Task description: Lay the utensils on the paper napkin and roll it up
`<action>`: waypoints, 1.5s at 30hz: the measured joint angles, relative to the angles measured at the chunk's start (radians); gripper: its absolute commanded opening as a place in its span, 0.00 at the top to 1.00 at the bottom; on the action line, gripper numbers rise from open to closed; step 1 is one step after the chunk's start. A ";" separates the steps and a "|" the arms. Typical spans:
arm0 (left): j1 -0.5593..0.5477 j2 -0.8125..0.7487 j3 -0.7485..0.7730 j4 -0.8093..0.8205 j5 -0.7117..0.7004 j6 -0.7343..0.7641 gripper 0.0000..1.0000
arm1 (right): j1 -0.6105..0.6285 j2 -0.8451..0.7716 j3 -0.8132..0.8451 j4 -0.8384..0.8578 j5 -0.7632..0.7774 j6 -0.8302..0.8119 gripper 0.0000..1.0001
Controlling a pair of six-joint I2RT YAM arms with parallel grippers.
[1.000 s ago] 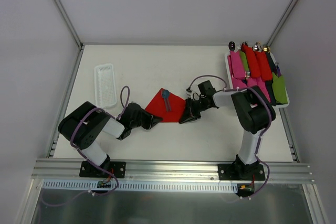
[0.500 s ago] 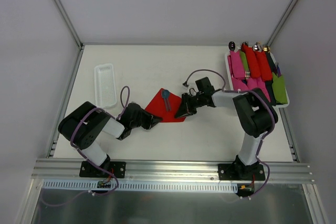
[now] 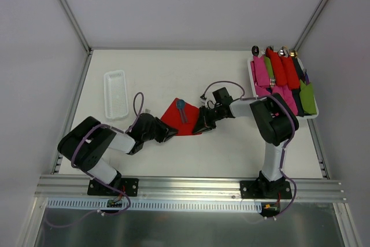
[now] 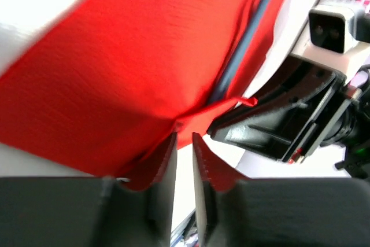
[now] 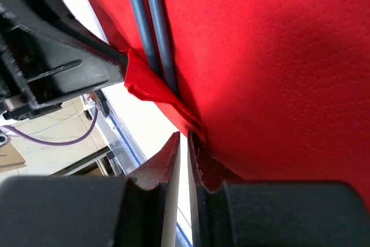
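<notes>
The napkin [image 3: 173,120] is pinched at 4 o'clock by the narrow right gripper [image 3: 200,126]. The left gripper [image 3: 169,133] is parted slightly at 8 o'clock. The utensils [image 3: 182,111] are laid on top. A tray [image 3: 115,93] is seen at 10 o'clock.

The left gripper [image 3: 171,133] and the right gripper [image 3: 200,128] crowd the near edge of the paper napkin [image 3: 170,117], close together, and the utensils [image 3: 183,111] lie across it between them, so there is hardly any way in from that side. The far half of the table [image 3: 173,73] lies open from the clear tray [image 3: 115,93] on the left to the white tray [image 3: 251,76] of rolled bundles [image 3: 278,69] in the right back corner. Walls shut in the left, right and back sides.
</notes>
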 measured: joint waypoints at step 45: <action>-0.016 -0.087 -0.107 0.089 -0.072 0.066 0.99 | 0.003 0.020 0.061 -0.116 0.016 -0.066 0.89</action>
